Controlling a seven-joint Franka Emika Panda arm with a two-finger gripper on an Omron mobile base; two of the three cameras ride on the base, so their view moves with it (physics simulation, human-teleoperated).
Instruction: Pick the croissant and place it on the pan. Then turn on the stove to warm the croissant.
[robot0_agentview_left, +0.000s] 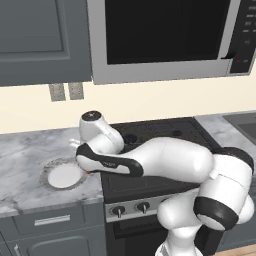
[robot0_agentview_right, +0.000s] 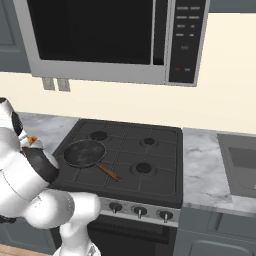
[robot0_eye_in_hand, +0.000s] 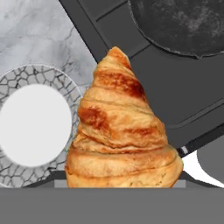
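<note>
Hand (robot0_eye_in_hand: 124, 186): clenched on the croissant (robot0_eye_in_hand: 120, 131), which stands up out of the grip with its pointed tip away from the hand; fingers themselves hidden behind the pastry. In the right base view a speck of orange shows at the hand, beside the arm's white body.

Croissant: golden-orange, browned ridges, held in the air above the seam where the marble bench (robot0_agentview_left: 25, 155) meets the stove (robot0_agentview_right: 135, 160). Not on the pan.

Plate (robot0_agentview_left: 62, 175): round, white centre, grey crackle-patterned rim, on the bench just left of the stove, below and beside the hand.

Pan (robot0_agentview_right: 85, 152): dark round skillet on the stove's front-left burner, brown wooden handle (robot0_agentview_right: 109, 173) pointing toward the front right.

Stove: black cooktop, 4 burners, silver front panel with dark round knobs (robot0_agentview_right: 139, 211).

Microwave (robot0_agentview_right: 105, 35): mounted above the stove.
</note>
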